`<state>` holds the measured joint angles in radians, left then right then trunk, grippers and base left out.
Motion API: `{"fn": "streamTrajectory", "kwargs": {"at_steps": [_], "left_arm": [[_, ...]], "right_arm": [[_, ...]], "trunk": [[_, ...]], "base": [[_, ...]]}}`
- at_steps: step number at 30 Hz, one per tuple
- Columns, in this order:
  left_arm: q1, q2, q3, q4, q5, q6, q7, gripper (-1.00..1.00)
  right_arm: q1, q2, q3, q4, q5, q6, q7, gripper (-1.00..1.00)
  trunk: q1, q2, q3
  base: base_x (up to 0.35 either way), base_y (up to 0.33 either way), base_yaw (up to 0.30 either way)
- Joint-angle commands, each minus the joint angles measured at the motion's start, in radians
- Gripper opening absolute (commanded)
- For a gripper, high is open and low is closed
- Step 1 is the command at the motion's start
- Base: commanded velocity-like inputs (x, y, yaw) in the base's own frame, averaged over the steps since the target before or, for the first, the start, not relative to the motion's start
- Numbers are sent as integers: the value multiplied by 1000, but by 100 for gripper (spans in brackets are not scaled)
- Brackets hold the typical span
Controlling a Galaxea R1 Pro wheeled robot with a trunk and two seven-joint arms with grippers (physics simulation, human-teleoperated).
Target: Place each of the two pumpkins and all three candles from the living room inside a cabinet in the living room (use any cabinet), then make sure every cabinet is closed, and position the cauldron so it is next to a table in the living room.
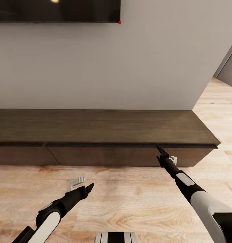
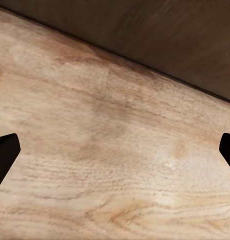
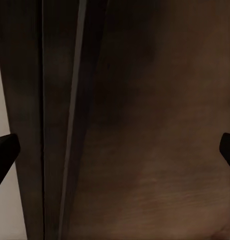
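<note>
Left gripper (image 1: 83,186) held low over the wood floor (image 1: 122,195), near side of the cabinet (image 1: 95,130), jaws spread wide with nothing between them. Fingertips (image 2: 4,152) visible at both edges of the left wrist view, bare floorboards between, dark cabinet front across the far corner. Probably parked clear of the work, ready to receive or assist.

Cabinet set long and low against the far wall, spanning left to right, top bare, drawer fronts flush and handleless. All fronts appear closed, or very nearly so; a narrow seam under the top edge runs the full width.

Right gripper (image 1: 163,153) raised to the cabinet front, right of centre, tip just under the overhanging top edge. Jaws spread, holding nothing: fingertips (image 3: 5,150) far apart in the right wrist view, with dark drawer front and the seam of the top edge between them. Likely positioned to hook or press the upper lip of a drawer front, since no handle is available. Cannot tell whether the tip touches the wood.

Pumpkins, candles, cauldron and table: location cannot be stated from these views.

Floor of pale, matte wood planks, level, unobstructed around the arms. Far wall plain grey, with the lower edge of a dark screen (image 1: 57,10) mounted high at left. Opening to another area at far right, past the cabinet end.
</note>
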<state>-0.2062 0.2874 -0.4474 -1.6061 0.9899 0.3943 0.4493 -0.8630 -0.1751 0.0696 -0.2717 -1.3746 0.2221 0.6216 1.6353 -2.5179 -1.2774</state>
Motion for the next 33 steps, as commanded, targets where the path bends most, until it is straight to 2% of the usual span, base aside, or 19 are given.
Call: {"fn": "streamTrajectory", "kwargs": {"at_steps": [1,33], "left_arm": [[-1,1,-2,-2,9,0,9,100],[-1,1,-2,-2,9,0,9,100]], "right_arm": [[-1,-1,7,1,-10,3,3,100],[-1,0,9,0,-6,2,3,100]], "trunk": [[0,0,-1],[0,0,-1]], "base": [[14,0,0],[30,3,0]]}}
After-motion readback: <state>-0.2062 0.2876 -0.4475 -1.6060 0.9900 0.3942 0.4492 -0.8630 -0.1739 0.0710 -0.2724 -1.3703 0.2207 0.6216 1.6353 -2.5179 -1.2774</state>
